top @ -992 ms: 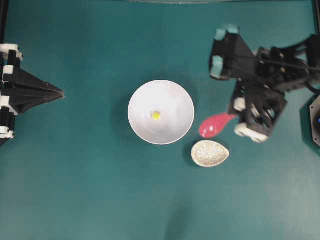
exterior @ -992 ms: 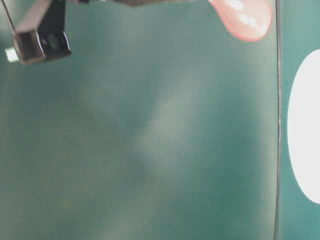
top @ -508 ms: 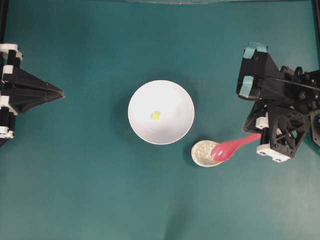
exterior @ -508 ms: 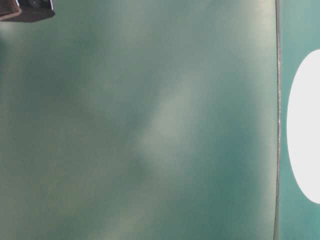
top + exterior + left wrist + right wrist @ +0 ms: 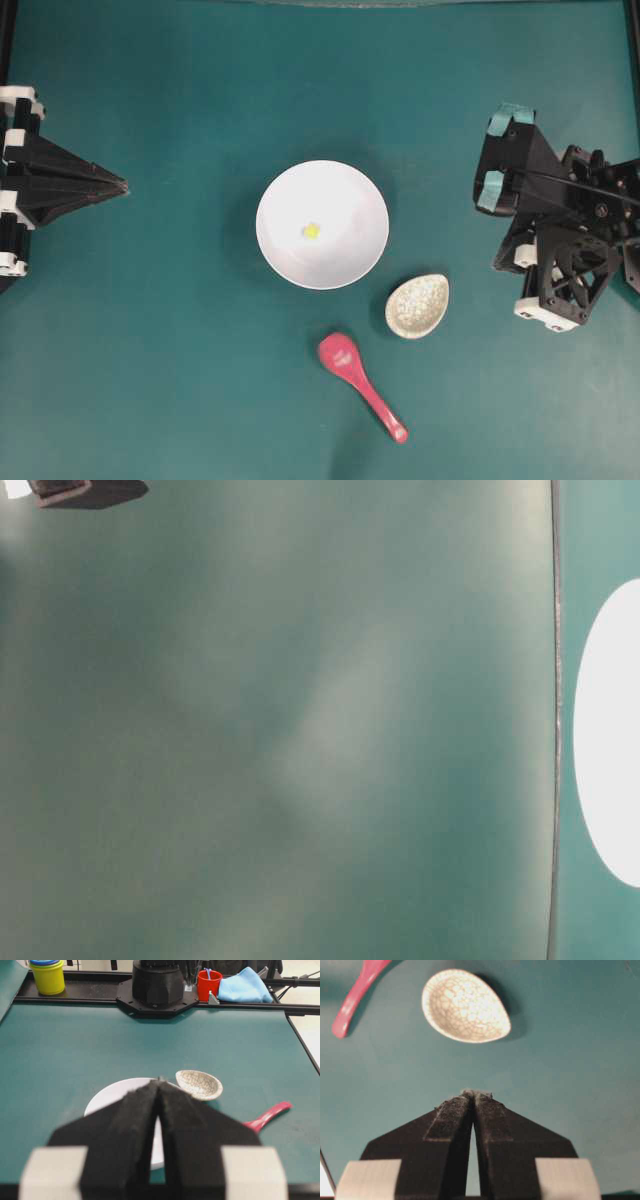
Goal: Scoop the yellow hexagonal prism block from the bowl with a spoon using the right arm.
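You have one spoon (image 5: 360, 385) lying loose at lower centre, one yellow block (image 5: 311, 231) inside one bowl (image 5: 280, 255), both claws (image 5: 118, 185) (image 5: 472, 1094) clenched empty; open worktop (image 5: 180, 380) lower left.

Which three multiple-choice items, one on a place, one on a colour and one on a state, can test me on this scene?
1. Where does the spoon lie?
A. in the bowl
B. on the table, below the bowl
C. on the spoon rest

2. What colour is the block in the bowl?
A. yellow
B. blue
C. red

3. How is the right pincer?
A. open
B. shut on the spoon
C. shut, empty

Key: 1 B, it rests on the table near the spoon rest; 2 A, a yellow speck shows on the white; 3 C, its fingers meet with nothing between.
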